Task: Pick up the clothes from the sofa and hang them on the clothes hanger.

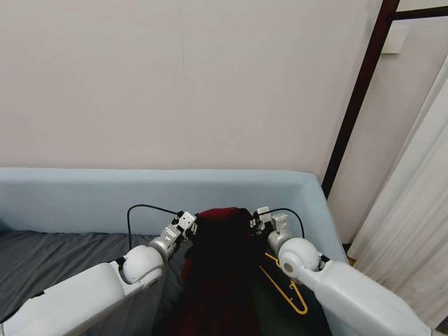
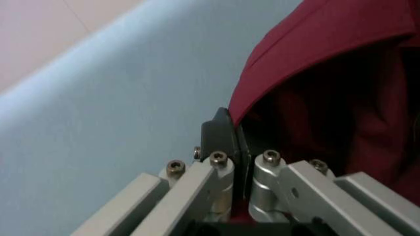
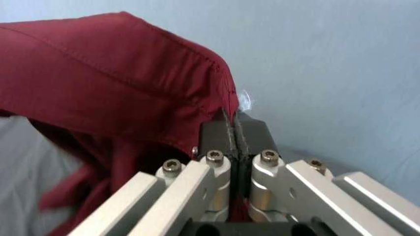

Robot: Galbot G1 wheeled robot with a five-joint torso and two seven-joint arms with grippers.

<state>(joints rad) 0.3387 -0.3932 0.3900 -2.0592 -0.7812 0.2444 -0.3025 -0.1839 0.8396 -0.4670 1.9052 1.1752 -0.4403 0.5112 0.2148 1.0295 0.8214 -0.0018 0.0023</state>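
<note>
The left gripper (image 1: 190, 225) is clamped on the dark red garment (image 1: 220, 269) at its 10 o'clock corner and the right gripper (image 1: 256, 220) at 2 o'clock, draping it over the sofa (image 1: 84, 199), with the yellow hanger (image 1: 292, 292) at its 4 o'clock.

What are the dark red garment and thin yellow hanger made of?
Dark red garment: woven cloth, matte, likely cotton; stitched hem and soft folds show where the left gripper and right gripper pinch it. Thin yellow hanger: smooth wire-thin outline, plastic or coated metal, can't tell.
</note>
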